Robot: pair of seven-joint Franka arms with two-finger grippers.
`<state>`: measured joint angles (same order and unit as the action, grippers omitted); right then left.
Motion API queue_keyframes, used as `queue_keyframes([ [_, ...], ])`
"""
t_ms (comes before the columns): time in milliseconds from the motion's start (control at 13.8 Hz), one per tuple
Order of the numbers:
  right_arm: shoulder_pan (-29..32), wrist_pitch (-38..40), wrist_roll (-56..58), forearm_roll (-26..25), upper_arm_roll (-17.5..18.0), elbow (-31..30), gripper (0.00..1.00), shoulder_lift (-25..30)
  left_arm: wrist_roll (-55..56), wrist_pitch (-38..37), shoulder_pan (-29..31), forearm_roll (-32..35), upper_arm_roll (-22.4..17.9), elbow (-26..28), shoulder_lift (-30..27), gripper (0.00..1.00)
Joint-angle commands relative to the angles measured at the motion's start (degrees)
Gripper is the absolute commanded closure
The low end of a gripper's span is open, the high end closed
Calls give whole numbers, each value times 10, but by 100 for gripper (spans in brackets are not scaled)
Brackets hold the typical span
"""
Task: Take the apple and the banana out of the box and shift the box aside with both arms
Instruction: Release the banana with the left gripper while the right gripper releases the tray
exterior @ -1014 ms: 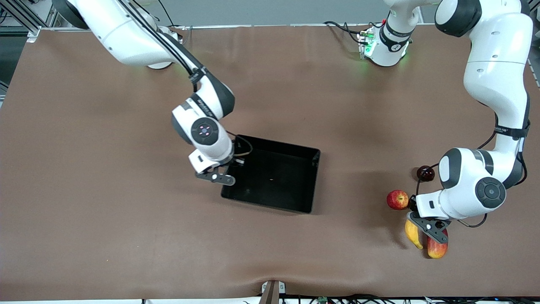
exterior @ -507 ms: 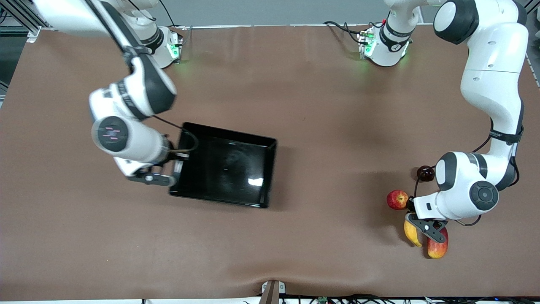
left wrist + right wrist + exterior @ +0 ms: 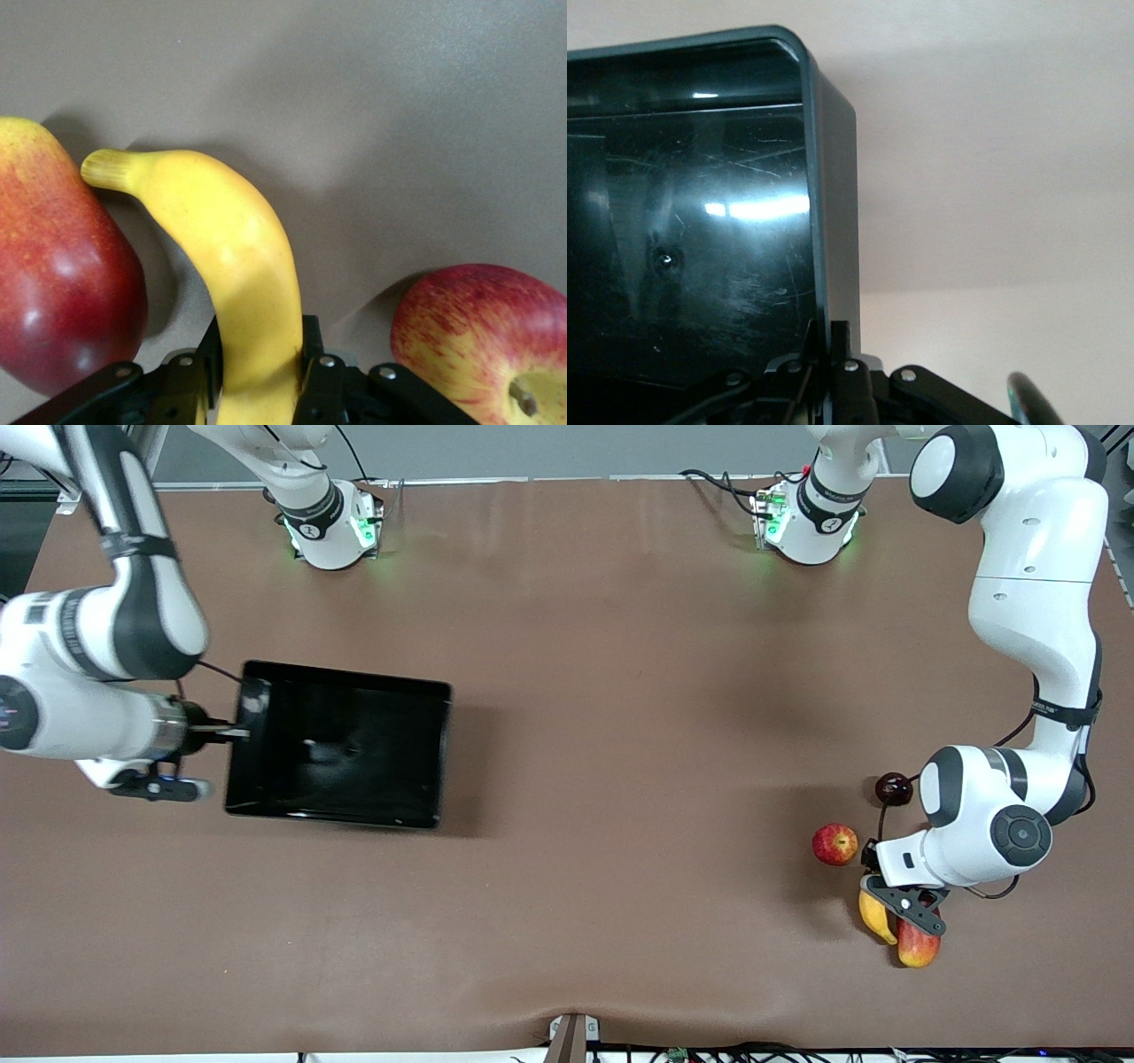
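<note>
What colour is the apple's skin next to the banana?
The apple is red with yellowish streaks, clearest in the left wrist view, beside the yellow banana.

box [image 3: 337, 744] – empty, right arm's end | apple [image 3: 834, 844], banana [image 3: 873, 917] – tabletop, left arm's end

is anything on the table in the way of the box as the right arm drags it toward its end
Nothing visible. The right gripper is shut on the box wall, and only bare table lies toward that end. The fruits lie at the left arm's end.
</note>
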<state>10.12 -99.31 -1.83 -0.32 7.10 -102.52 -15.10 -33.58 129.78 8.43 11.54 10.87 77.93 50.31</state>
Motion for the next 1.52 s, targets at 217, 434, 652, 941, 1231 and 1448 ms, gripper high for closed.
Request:
queue_keyframes([
  [217,5,-90,232,72,-151,-39,100,2,8,5,-1,5,-6,1,-4,44],
  [434,25,-140,272,91,-164,-44,100,-35,6,-1,2,4,-6,0,-22,43],
  [652,39,-171,329,147,-165,-47,100,-76,11,-39,4,-5,2,-1,-62,41],
  [941,56,-209,354,153,-166,-52,100,-104,64,-117,1,-6,5,-1,-131,36],
  [1231,60,-214,350,153,-167,-44,0,-114,101,-190,4,-23,9,12,-200,0],
  [1448,59,-143,350,153,-168,10,0,-109,119,-227,11,-39,9,16,-242,0],
])
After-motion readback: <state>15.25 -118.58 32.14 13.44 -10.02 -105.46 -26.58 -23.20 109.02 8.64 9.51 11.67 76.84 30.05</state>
